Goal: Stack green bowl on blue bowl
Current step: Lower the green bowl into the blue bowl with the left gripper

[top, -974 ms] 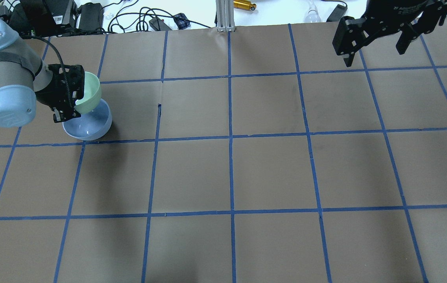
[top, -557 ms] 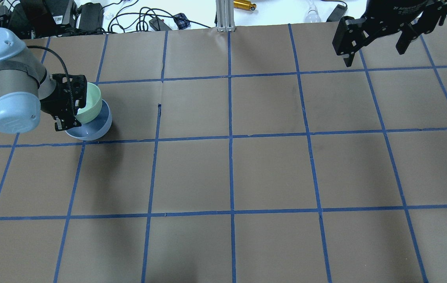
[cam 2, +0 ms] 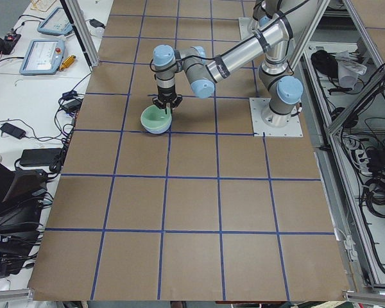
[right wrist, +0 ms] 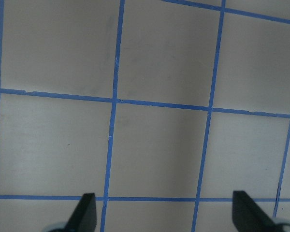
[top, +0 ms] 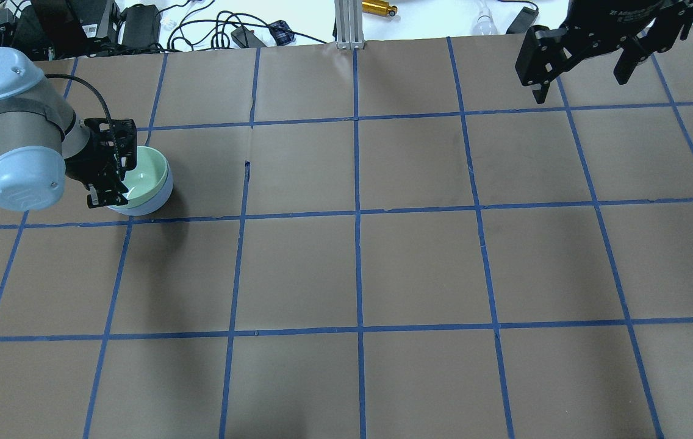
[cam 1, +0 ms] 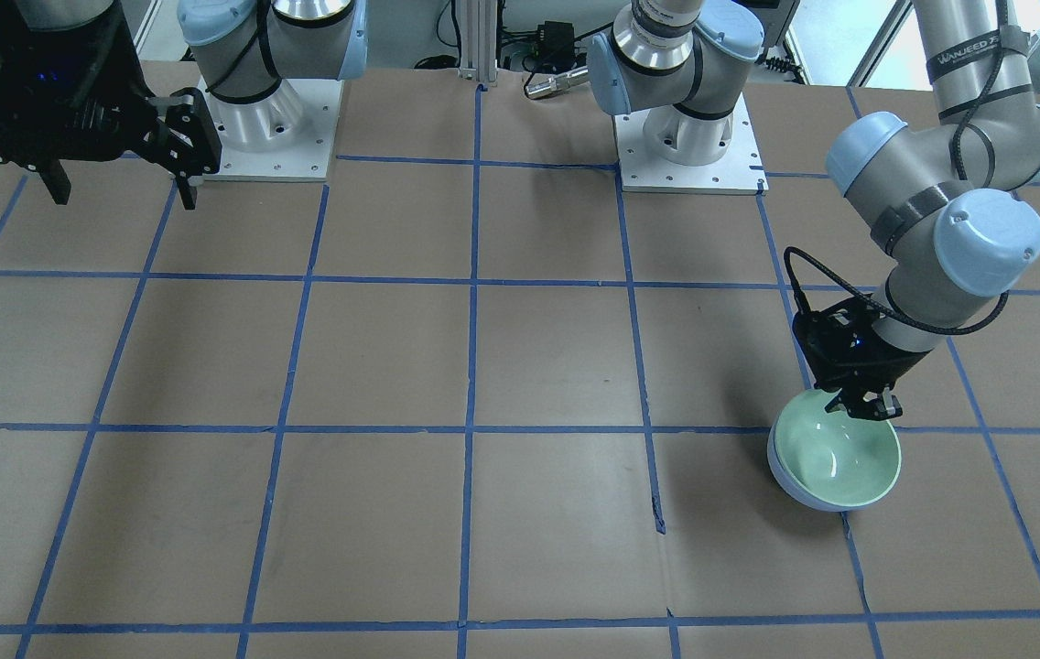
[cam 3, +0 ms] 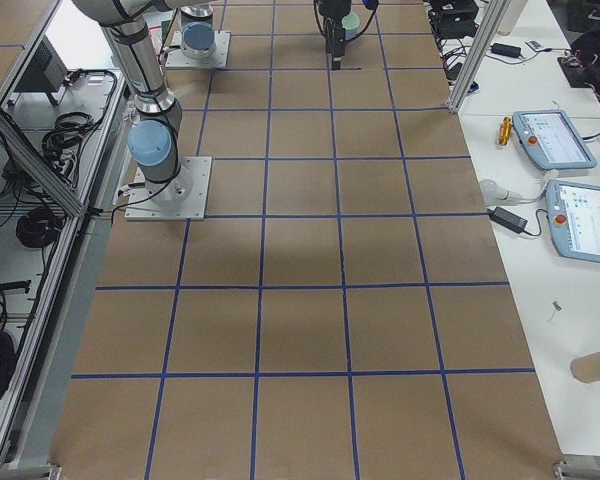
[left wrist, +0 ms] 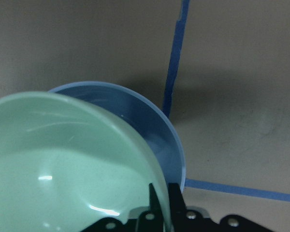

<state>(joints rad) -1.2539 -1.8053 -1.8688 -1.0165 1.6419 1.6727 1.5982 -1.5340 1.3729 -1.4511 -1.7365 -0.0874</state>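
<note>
The green bowl sits nested inside the blue bowl at the table's left, and only the blue bowl's outer wall shows below it. My left gripper is opening at the green bowl's near-left rim. In the left wrist view its fingers are at the green bowl's rim, and the blue bowl's rim curves behind. The front-facing view shows the green bowl, the blue bowl and the left gripper. My right gripper is open and empty, high over the table's right side.
The brown table carries a grid of blue tape. Cables and power bricks and an aluminium post lie past its far edge. The two arm bases stand on the robot's side.
My left gripper has lowered the green bowl, which hung tilted above the blue bowl, down into the blue bowl. The right arm has not moved.
</note>
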